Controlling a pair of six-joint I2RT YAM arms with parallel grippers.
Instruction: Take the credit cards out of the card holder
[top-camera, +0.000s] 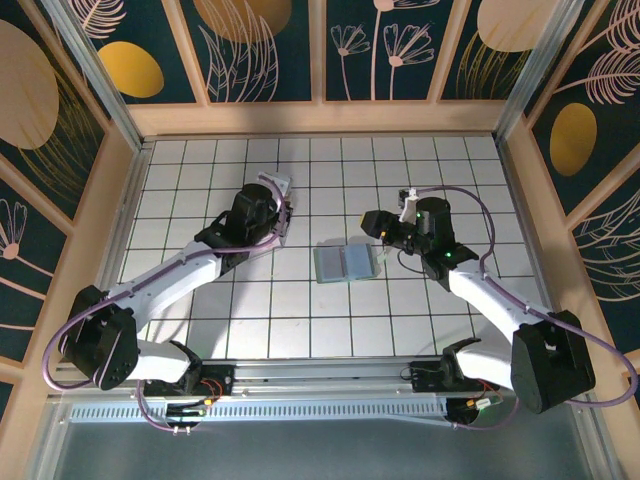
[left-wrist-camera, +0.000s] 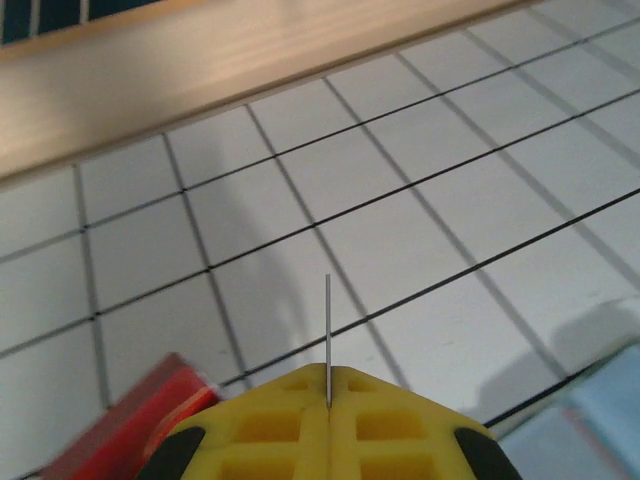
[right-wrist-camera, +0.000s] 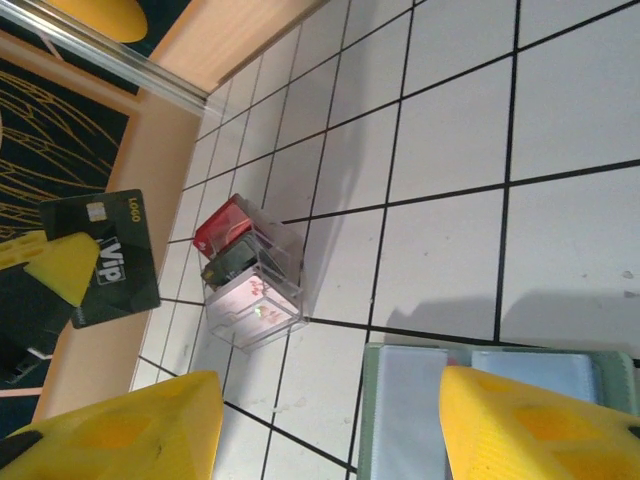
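The card holder (top-camera: 347, 262) lies open and flat mid-table, its two pale blue-green panels side by side; it also shows under my right fingers (right-wrist-camera: 500, 400) and at a corner (left-wrist-camera: 595, 420). My right gripper (top-camera: 380, 240) hovers high up near its back right corner, open with nothing between the yellow fingers (right-wrist-camera: 330, 420). My left gripper (top-camera: 277, 212) is shut on a dark credit card (right-wrist-camera: 110, 260) marked VIP, seen edge-on as a thin line (left-wrist-camera: 327, 330) between the closed yellow fingers. It hangs above the table left of the holder, near the clear box.
A clear box (right-wrist-camera: 250, 280) holding red, dark and whitish cards stands left of the holder (top-camera: 283, 190); its red end (left-wrist-camera: 130, 420) sits by my left fingers. Wooden walls (top-camera: 320, 118) ring the white tiled table.
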